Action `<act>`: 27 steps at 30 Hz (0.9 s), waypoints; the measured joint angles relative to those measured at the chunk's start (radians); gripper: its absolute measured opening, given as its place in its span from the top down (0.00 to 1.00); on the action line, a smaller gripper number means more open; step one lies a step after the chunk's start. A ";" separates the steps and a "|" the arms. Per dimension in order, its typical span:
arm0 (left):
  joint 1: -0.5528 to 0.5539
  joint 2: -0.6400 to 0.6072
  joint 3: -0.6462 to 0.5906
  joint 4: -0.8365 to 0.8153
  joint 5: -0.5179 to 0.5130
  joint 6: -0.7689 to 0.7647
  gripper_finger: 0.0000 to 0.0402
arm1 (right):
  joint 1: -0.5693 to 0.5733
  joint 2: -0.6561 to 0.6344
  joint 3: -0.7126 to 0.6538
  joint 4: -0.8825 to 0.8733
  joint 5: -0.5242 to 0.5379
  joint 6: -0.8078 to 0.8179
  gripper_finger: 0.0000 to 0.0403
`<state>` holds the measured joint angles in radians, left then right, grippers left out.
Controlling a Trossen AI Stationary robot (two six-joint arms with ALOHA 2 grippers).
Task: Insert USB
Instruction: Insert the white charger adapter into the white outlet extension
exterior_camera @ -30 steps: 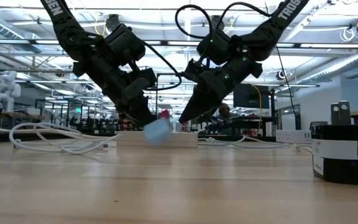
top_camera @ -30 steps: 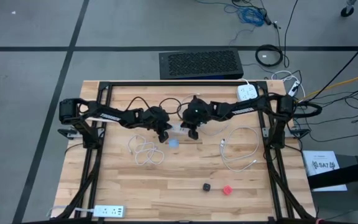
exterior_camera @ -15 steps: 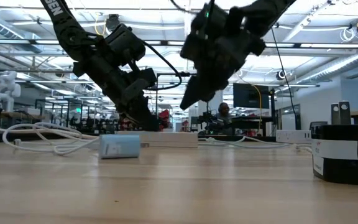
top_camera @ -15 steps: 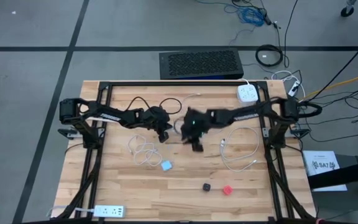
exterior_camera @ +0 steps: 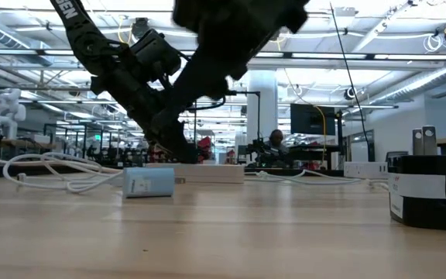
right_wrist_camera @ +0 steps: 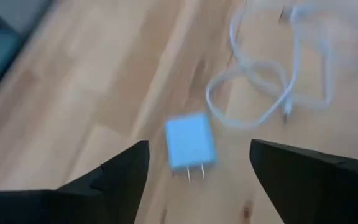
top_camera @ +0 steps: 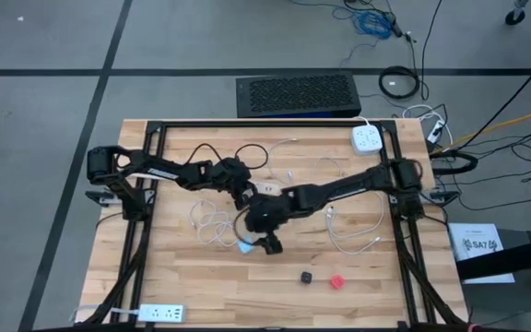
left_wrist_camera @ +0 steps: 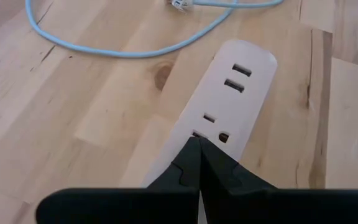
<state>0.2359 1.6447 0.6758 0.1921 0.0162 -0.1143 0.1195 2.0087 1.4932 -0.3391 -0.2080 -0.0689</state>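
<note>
Blue USB charger [right_wrist_camera: 190,147] flat on wood, prongs exposed.

Count of what lies on your counter

You have one blue charger [top_camera: 245,245], lying flat. You have three white power strips: one [top_camera: 264,191] near the middle, one [top_camera: 367,138] at the far right corner, one [top_camera: 161,314] at the near left edge. You have three white cables, one [top_camera: 212,224] left of centre, one [top_camera: 353,221] to the right and one behind the middle power strip. You have two small cubes near the front edge: one black [top_camera: 307,276], one red [top_camera: 336,281]. Two arms reach in over your counter [top_camera: 201,286].
</note>
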 joint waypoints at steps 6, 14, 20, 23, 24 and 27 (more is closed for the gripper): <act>0.000 0.000 0.000 -0.014 -0.015 0.017 0.99 | 0.010 0.154 0.228 -0.216 0.003 -0.037 0.32; 0.000 0.000 0.000 -0.021 -0.064 0.019 0.99 | 0.049 0.303 0.441 -0.404 0.100 -0.093 0.32; 0.000 0.000 -0.001 -0.021 -0.096 0.018 0.99 | 0.076 0.368 0.513 -0.426 0.159 -0.101 0.32; 0.000 0.000 -0.001 -0.021 -0.096 0.016 0.99 | 0.087 0.373 0.518 -0.415 0.159 -0.098 0.32; 0.000 0.000 -0.001 -0.021 -0.097 0.016 0.99 | 0.088 0.376 0.518 -0.405 0.162 -0.098 0.32; 0.000 0.000 -0.001 -0.021 -0.104 0.016 0.99 | 0.092 0.392 0.517 -0.410 0.166 -0.095 0.32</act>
<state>0.2359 1.6451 0.6746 0.1715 -0.0880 -0.0987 0.2117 2.4008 2.0098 -0.7487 -0.0425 -0.1641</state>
